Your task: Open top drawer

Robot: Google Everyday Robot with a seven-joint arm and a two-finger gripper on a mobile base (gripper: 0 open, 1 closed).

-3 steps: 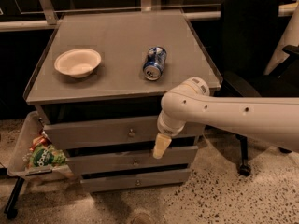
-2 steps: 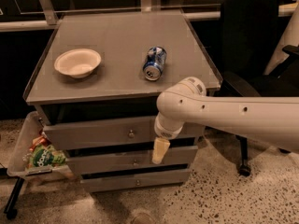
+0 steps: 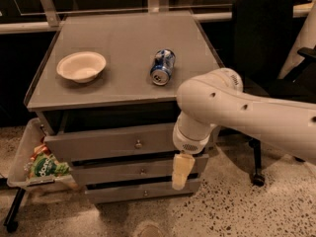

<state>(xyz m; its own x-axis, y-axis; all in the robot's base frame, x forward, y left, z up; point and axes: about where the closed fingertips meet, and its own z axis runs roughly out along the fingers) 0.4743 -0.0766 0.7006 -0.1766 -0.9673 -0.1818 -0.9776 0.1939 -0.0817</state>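
- gripper (image 3: pixel 181 172): hangs tip-down off the white arm (image 3: pixel 237 107), in front of the right end of the two slimmer drawer fronts (image 3: pixel 123 172). Open or closed: can't tell. Nothing seen in its hold.
- Change: vs approx 1 s ago it has risen and drifted toward 4 o'clock, away from the knob.
- knob (image 3: pixel 138 143): at approx 10 o'clock from the gripper, apart, no contact.
- top drawer (image 3: pixel 98 143): just under the bench top. Its front stands out past the slimmer fronts, w/ a dark gap above it. The front sits a touch lower in view than 1 s ago, so it prob slid out a bit more.
- Meaning: drawer looks partly open. W/ the gripper off the knob, either the pull is done or a re-grip is needed to go further; can't say which.
- bench (image 3: pixel 128 33): bowl (image 3: pixel 81 66) at 10 o'clock from the gripper, can (image 3: pixel 162 66) at 12, lying on its side. Both unmoved.
- Further out: chair (image 3: pixel 261 43) at 2 o'clock, bin (image 3: pixel 29 147) w/ snack bags at 9 o'clock.
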